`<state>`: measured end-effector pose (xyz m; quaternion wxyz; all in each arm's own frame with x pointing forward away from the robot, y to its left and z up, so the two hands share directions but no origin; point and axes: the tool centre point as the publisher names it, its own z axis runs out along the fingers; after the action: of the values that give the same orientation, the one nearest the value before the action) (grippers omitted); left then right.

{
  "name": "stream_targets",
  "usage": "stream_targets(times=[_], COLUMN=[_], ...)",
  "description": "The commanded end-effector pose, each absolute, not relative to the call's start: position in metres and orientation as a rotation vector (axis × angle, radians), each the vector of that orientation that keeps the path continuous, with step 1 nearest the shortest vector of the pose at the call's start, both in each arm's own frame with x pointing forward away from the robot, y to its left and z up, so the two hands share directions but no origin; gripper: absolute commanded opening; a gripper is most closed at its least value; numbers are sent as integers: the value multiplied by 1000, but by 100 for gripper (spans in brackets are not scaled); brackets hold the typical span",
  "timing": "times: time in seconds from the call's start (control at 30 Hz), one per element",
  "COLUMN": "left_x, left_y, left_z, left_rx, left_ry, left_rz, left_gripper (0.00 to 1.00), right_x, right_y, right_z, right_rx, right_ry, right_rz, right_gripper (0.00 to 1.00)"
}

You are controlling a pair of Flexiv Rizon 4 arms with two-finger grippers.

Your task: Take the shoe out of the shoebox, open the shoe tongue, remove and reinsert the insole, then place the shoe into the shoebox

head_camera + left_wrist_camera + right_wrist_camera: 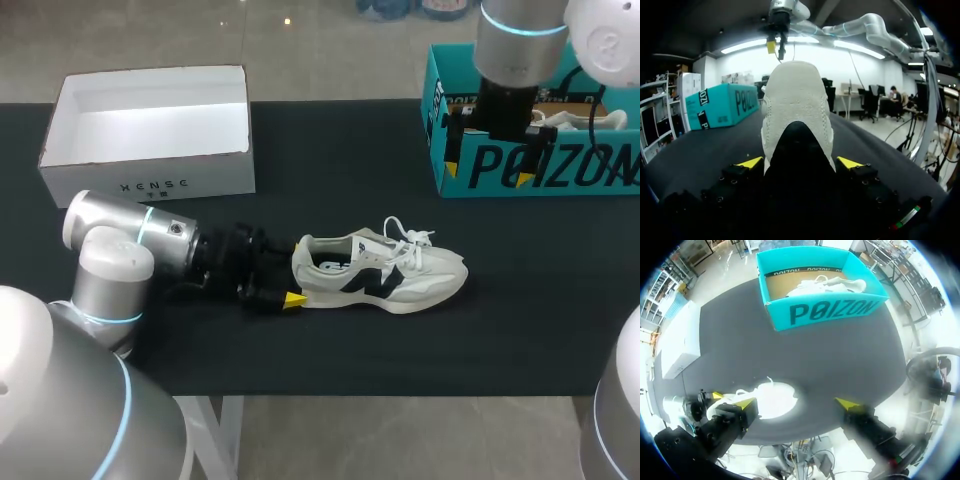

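Mid-frame, your left gripper point(800, 165) clamps the shoe point(385, 275) by its heel. Lower your spread right gripper point(796, 403) to the tongue point(372, 245).

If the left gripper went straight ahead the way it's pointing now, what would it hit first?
The shoe: its heel sits directly ahead of the left gripper, so it would push into the heel almost at once.

1 shoe point(385, 272), 1 wht box point(150, 178), 1 teal box point(560, 165).
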<state>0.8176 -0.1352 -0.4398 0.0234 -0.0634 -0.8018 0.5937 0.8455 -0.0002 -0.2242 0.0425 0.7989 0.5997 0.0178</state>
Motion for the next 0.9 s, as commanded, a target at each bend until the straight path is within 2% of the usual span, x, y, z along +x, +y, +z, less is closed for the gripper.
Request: stream_targets(times=[0.03, 0.57, 0.9], left_x=[817, 817, 817], left_y=[-138, -138, -138], left_z=[-443, -443, -443], left_rx=[-196, -196, -196], left_ry=[-2483, -2483, -2483], left_rz=[1838, 1838, 1838], left_gripper=[0, 0, 0], right_x=[843, 745, 744], right_y=[9, 109, 150], right_z=[-228, -252, -275], right_rx=[2421, 2320, 2244], right_ry=[1875, 1954, 1912], right_rz=[27, -54, -131], right_gripper=[100, 100, 100])
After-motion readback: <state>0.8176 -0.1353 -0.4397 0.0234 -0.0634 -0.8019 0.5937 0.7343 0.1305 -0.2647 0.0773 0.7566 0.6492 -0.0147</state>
